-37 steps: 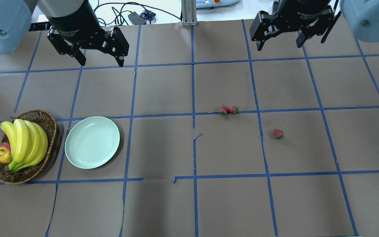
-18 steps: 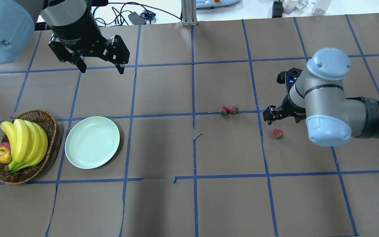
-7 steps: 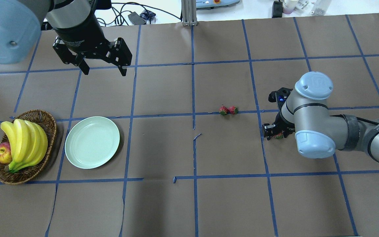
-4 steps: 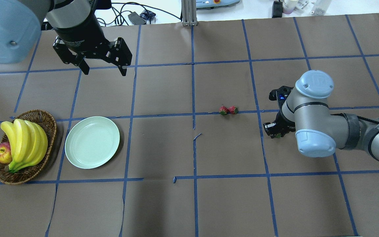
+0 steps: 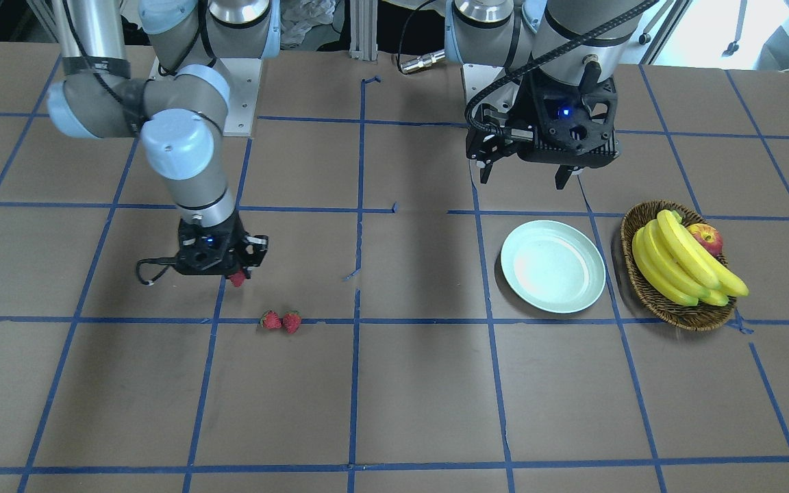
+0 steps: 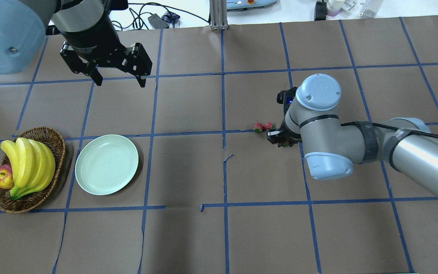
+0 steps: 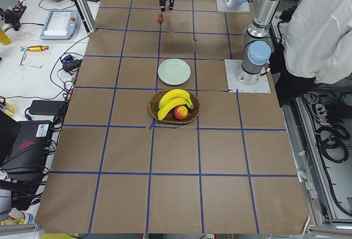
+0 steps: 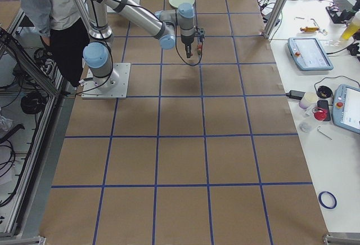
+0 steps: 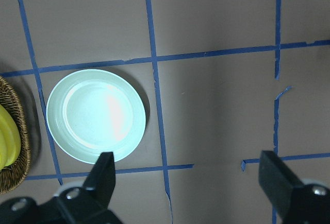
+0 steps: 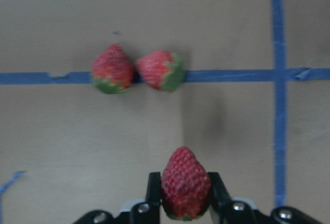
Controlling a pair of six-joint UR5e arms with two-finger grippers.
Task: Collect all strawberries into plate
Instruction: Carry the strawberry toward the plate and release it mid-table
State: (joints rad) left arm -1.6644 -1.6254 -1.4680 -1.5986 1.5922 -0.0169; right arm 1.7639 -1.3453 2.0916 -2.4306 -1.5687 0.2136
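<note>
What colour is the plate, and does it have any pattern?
The plate is plain pale mint green with no pattern. It shows best in the left wrist-mounted view.

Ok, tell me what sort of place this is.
Probably a robotics lab: the right arm and left arm are mounted on a table gridded with blue tape, with a teach pendant on the side bench.

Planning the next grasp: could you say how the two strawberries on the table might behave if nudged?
One strawberry lies against its neighbour, so nudging either probably shifts both. Their rounded, tapered shapes suggest they may roll. Small, so likely light.
</note>
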